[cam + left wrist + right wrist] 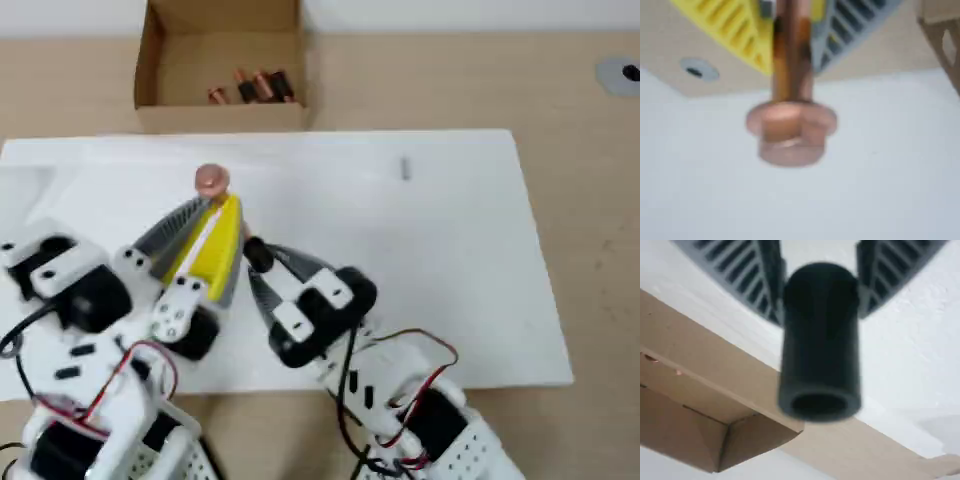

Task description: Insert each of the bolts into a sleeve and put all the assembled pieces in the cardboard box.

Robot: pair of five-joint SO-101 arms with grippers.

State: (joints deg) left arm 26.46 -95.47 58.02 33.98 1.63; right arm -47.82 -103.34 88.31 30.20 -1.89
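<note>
High view first: two arms stand side by side over a white mat, each with something in its grip. The left gripper, one finger yellow and one grey, is clamped on the shank of a copper bolt. The flanged head sticks out past the fingertips, towards the cardboard box at the far edge of the table. In the left wrist view the same bolt hangs head-outward from the left gripper's jaws, which are closed tight on the shank, and its other end is hidden between the fingers.

The right gripper pinches a black sleeve between its grey fingers. In the right wrist view the sleeve shows an open bore facing away from the gripper.

The bolt's long axis runs away from the arms toward the box. The sleeve sits just beside the left gripper's yellow finger, nearer the arm bases than the bolt head, and points at the bolt's shank tip. The two are end to end and roughly in line. I judge the mating has yet to happen and needs the parts pushed together.

Several assembled pieces already lie in the box.
</note>
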